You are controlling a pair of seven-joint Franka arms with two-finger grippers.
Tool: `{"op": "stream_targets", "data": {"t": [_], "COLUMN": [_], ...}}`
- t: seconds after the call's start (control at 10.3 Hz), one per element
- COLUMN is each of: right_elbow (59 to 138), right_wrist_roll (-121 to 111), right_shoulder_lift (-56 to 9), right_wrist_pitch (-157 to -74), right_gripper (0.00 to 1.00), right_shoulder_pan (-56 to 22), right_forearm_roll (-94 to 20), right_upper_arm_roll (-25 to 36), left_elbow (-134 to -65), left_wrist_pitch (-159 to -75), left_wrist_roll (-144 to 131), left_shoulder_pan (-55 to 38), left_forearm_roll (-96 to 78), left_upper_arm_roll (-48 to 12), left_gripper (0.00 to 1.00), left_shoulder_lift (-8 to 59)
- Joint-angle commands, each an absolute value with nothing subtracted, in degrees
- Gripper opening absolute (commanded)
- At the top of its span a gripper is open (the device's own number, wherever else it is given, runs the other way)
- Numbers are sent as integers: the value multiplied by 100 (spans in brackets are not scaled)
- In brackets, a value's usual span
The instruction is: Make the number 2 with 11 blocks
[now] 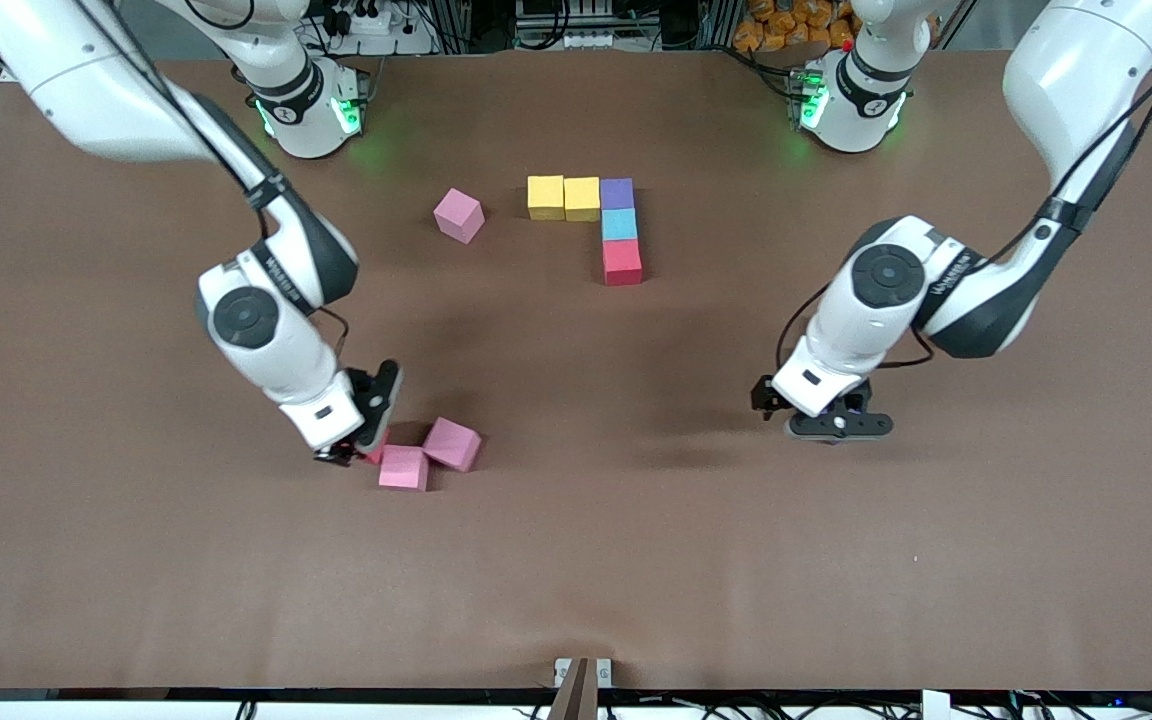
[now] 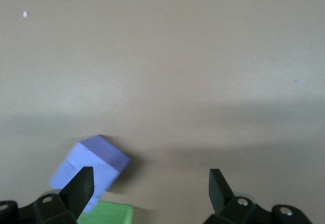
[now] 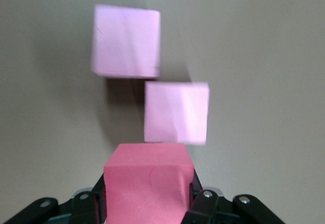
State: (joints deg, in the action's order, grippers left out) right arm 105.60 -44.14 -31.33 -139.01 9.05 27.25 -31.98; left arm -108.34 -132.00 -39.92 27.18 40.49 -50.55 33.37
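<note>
While two pink cubes (image 3: 152, 76) crowd it, right hand (image 3: 147, 203) apparently grips a red cube (image 3: 148, 183).

No lettering can be read anywhere — the print on the arm bands stays illegible.

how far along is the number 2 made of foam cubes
Five foam cubes are placed: two yellow, a purple, a light blue and a red one, forming the top bar and upper side. The right gripper is shut on a darker pink cube. The left gripper hangs open. Six cubes remain.
</note>
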Motion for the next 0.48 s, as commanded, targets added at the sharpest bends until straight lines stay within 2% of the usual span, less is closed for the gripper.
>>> {"op": "stream_targets", "data": {"t": [0.0, 0.19, 0.39], "right_elbow": [10766, 10758, 10758], "right_wrist_roll": [-4360, -4403, -4238], "right_shoulder_lift": [-2735, -2550, -2566], "right_wrist_pitch": [-13764, -13422, -13412], "right_gripper": [31, 31, 31], "right_shoulder_pan": [485, 273, -173], "right_forearm_roll": [2611, 1972, 1916], "right_upper_arm_roll": [-3392, -3533, -3542], "left_elbow": [-11012, -11153, -11232], "left_wrist_pitch": [-13166, -13166, -13166], "left_wrist_roll": [-3053, -2482, -1666], "left_shoulder_pan": [3093, 3321, 3541], "left_forearm_roll": [3929, 3929, 3920], "left_upper_arm_roll": [-5142, -5142, -5142], "left_gripper": [100, 100, 100], "left_shoulder_lift": [3331, 3331, 3401]}}
